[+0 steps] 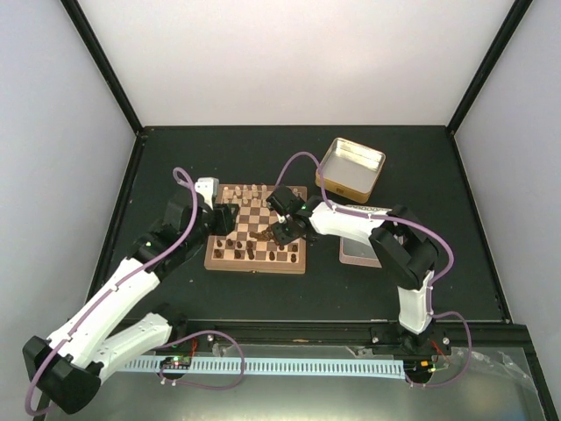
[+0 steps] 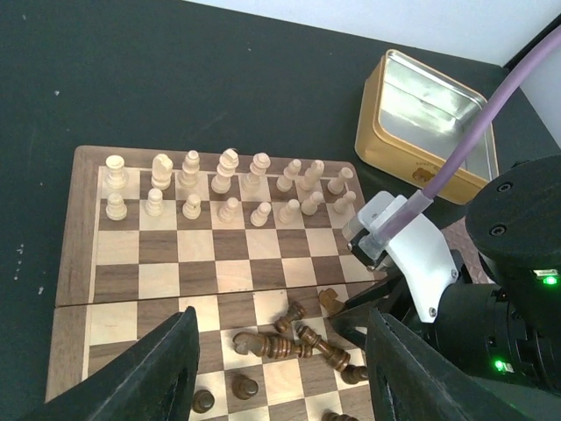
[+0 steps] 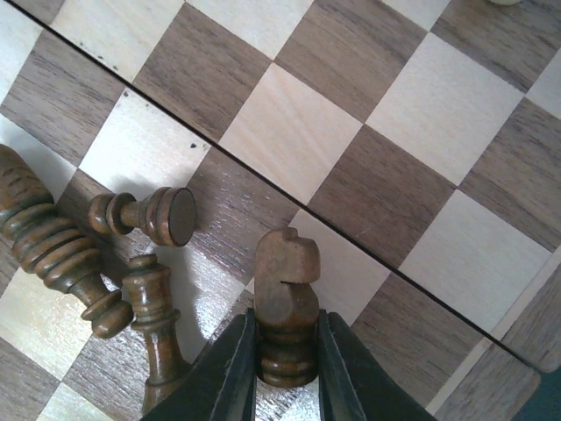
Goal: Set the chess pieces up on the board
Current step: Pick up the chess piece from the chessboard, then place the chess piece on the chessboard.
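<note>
The board [image 1: 255, 266] lies at the table's middle and also shows in the left wrist view [image 2: 158, 263]. My right gripper [image 3: 286, 367] is shut on a dark brown knight [image 3: 286, 294], held on its side just over the board's middle fold. Several dark chess pieces [image 2: 280, 344] lie tipped in a heap on the near half; a pawn [image 3: 145, 215] and two taller pieces [image 3: 53, 246] lie just left of the knight. A few dark pawns [image 2: 244, 386] stand near the front. My left gripper [image 2: 280, 377] is open and empty above the near half.
Pale cream chessmen [image 2: 228, 189] stand in two rows on the board's far side. An open gold tin [image 1: 351, 168] sits at the back right, a flat lid [image 1: 359, 251] right of the board. The two arms are close together over the board.
</note>
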`<state>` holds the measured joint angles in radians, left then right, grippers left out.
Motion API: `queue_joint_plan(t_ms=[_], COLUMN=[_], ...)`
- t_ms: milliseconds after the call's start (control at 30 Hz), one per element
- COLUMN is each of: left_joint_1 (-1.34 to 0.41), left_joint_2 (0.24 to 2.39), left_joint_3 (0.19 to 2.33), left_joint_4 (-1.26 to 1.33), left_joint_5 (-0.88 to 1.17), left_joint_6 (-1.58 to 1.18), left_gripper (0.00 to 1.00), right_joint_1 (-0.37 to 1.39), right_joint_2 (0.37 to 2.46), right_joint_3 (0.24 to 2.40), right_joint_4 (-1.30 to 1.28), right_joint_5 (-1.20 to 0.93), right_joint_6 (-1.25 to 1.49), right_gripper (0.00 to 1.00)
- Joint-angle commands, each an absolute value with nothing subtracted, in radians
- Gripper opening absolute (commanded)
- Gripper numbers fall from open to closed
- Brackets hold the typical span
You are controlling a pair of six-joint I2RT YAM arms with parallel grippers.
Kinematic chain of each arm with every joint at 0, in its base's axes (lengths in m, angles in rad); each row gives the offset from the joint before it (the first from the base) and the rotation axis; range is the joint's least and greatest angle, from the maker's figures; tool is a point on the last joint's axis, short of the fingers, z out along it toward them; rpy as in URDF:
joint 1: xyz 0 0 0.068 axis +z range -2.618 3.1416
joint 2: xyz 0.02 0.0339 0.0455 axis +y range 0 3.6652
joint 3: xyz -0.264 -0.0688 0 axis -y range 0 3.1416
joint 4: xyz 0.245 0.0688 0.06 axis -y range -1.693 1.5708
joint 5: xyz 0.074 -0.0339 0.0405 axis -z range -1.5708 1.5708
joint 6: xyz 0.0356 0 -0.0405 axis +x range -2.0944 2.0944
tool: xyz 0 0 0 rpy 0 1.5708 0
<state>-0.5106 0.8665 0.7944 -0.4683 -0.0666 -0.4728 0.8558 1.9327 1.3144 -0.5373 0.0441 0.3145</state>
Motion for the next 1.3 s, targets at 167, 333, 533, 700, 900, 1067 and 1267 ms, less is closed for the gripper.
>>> queue_joint_plan(t_ms=[167,333,533,700,900,1067,1267], left_joint_1=[-0.480,-0.424,-0.367,-0.352,-0.352,-0.351,-0.351], left_joint_2=[0.893,0.872,0.868,0.882,0.913,0.945,0.997], left_joint_3=[0.780,0.765,0.761,0.786,0.830,0.836,0.867], left_joint_4=[-0.425,-0.405,-0.361,-0.330,-0.346,-0.327,-0.314], left_joint_5=[0.020,0.103,0.332,0.529,0.709,0.773,0.861], left_joint_6=[-0.552,-0.588,-0.586,-0.538,-0.473,-0.491,-0.527], left_gripper=[0.55,0.56,0.60,0.64,0.70,0.66,0.49], right_joint_1=[0.856,0.856,0.857,0.856,0.855,0.856,0.856], right_joint_2=[1.941,1.810,1.620,1.480,1.376,1.333,1.331], right_joint_3=[1.275,1.145,0.997,0.885,0.842,0.844,0.857], right_joint_4=[-0.483,-0.194,0.081,0.209,0.254,0.248,0.221], right_joint_5=[0.133,0.137,0.049,-0.162,-0.394,-0.453,-0.499], right_joint_6=[0.250,0.193,0.138,0.095,0.105,0.126,0.111], right_gripper=[0.11,0.11,0.11,0.12,0.13,0.13,0.14])
